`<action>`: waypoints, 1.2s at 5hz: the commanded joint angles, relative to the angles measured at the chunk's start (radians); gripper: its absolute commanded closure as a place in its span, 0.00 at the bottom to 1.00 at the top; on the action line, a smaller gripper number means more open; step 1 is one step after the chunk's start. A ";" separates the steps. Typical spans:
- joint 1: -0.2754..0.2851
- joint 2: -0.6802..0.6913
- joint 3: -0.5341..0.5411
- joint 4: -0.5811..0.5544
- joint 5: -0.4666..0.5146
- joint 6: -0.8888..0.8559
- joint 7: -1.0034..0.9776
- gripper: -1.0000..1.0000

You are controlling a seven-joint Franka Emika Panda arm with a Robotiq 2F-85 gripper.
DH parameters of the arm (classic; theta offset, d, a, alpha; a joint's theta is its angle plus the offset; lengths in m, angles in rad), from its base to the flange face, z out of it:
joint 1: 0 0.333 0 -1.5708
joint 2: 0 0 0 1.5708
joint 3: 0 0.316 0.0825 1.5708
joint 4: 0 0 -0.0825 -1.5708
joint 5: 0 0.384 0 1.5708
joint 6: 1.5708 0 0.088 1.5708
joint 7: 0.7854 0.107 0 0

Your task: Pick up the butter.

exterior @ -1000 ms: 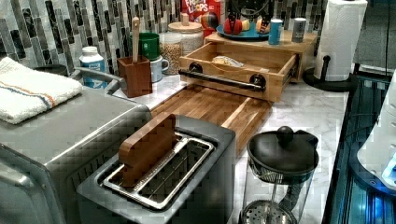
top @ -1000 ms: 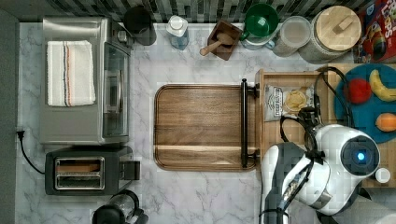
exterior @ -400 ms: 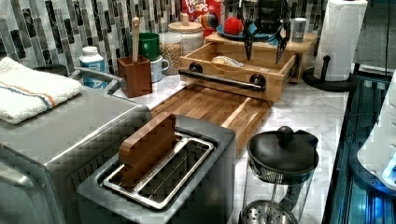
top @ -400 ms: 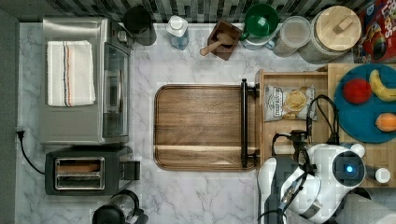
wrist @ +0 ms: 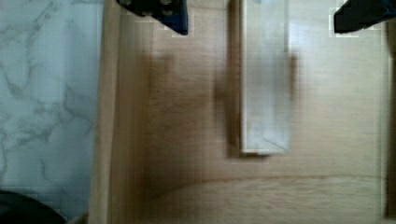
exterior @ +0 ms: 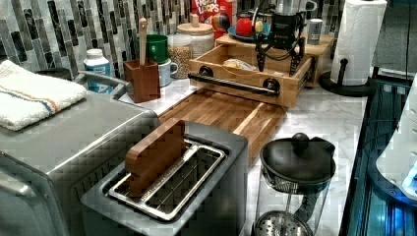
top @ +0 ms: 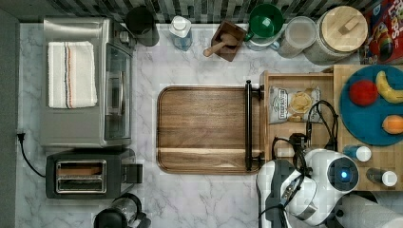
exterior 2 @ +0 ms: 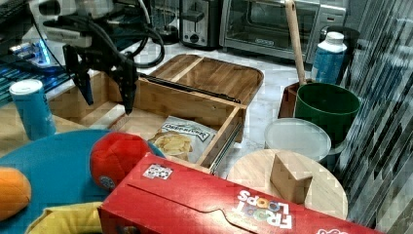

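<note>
The black two-fingered gripper (wrist: 261, 16), fingers spread apart, hovers above the pale cream rectangular butter stick (wrist: 265, 84) in the wooden drawer (wrist: 177, 140).

White marble countertop (top: 199, 57), striped dark tile backsplash (exterior: 59, 29) behind

The butter (wrist: 265, 79) is a slim, pale cream rectangular stick, plain and unmarked, with straight edges and one square end in sight. It lies flat on the light wooden floor of the open drawer (wrist: 187, 140), lengthwise along the grain's cross direction, parallel to the drawer's side wall and well apart from it.
</note>
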 commanded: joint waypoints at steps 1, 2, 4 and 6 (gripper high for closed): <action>-0.020 0.043 -0.012 0.030 0.057 0.140 -0.097 0.00; -0.025 0.055 -0.008 0.039 0.053 0.147 -0.101 0.00; -0.048 0.108 0.034 0.026 0.132 0.256 -0.161 0.00; -0.037 0.053 0.014 0.010 0.027 0.220 -0.079 1.00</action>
